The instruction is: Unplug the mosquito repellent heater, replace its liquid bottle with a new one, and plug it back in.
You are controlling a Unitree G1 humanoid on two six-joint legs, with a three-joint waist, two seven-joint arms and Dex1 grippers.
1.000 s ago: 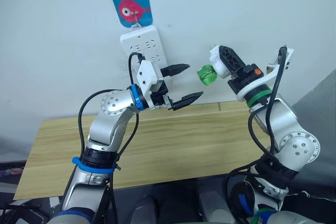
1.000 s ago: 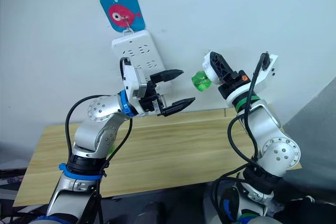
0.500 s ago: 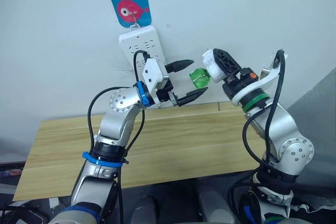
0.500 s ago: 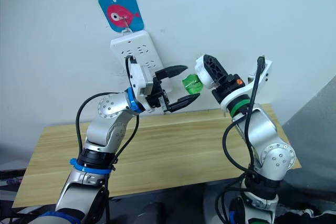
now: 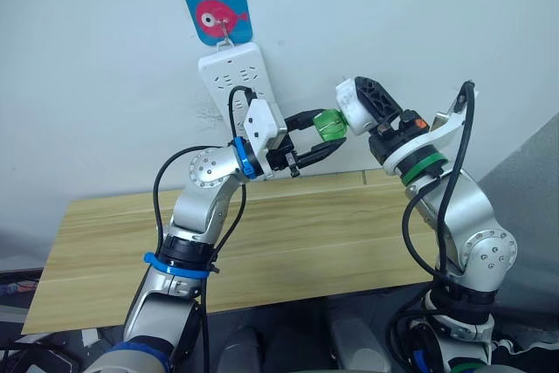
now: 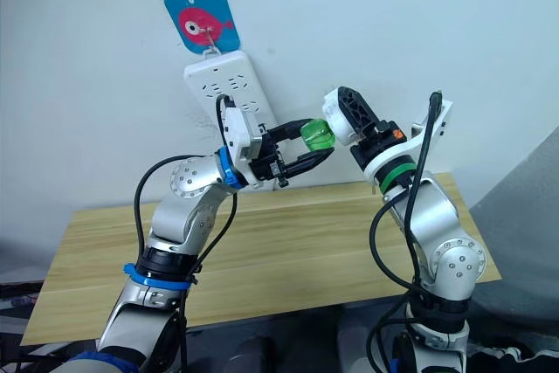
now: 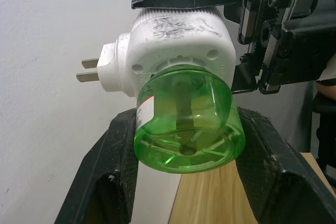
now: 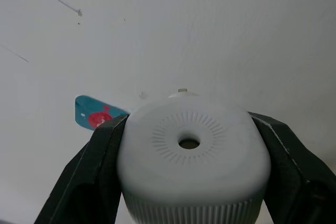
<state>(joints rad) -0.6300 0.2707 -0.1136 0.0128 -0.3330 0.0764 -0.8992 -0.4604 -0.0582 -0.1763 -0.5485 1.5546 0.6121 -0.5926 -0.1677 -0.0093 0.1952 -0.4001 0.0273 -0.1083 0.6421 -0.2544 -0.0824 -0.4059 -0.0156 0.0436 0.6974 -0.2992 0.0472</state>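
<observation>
One mosquito repellent heater [image 5: 354,103] sits pinched in the right gripper [image 5: 371,104] fingers, its one green bottle [image 5: 329,123] pinched by the left gripper [image 5: 320,133] fingers.

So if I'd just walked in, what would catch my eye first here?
Probably the bright green liquid bottle, held in mid-air between the two arms above the wooden table. It hangs from the white mosquito repellent heater clamped in the right gripper, while the left gripper has its fingers on either side of the bottle. Behind them, a white power strip hangs on the wall under a blue fish sticker.
</observation>
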